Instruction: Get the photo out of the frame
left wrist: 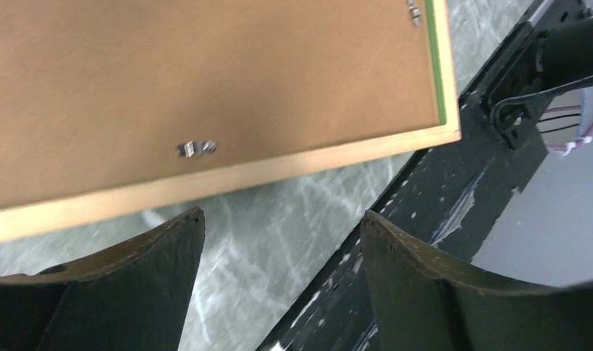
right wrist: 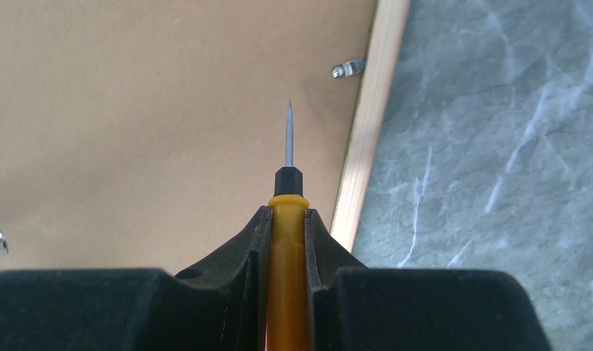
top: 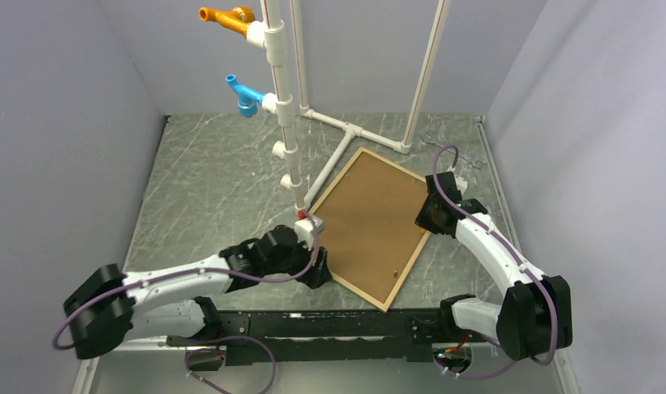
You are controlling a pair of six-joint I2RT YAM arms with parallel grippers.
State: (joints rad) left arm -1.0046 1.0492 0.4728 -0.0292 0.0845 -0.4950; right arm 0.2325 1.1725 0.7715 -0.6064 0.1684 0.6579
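Here, frame (left wrist: 278,167) on marbled tabletop (top: 214,189), grey walls (top: 62,123).

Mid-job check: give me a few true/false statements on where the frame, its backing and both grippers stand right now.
1. The frame lies flat on the table, brown backing board up. True.
2. The right gripper is empty. False: it is shut on a yellow-handled pointed tool.
3. The left gripper is open and holds nothing. True.
4. The photo lies out on the table. False: no photo shows; the backing board sits inside the frame.
5. The tool's tip is over bare table. False: it is over the backing board, near a metal tab.
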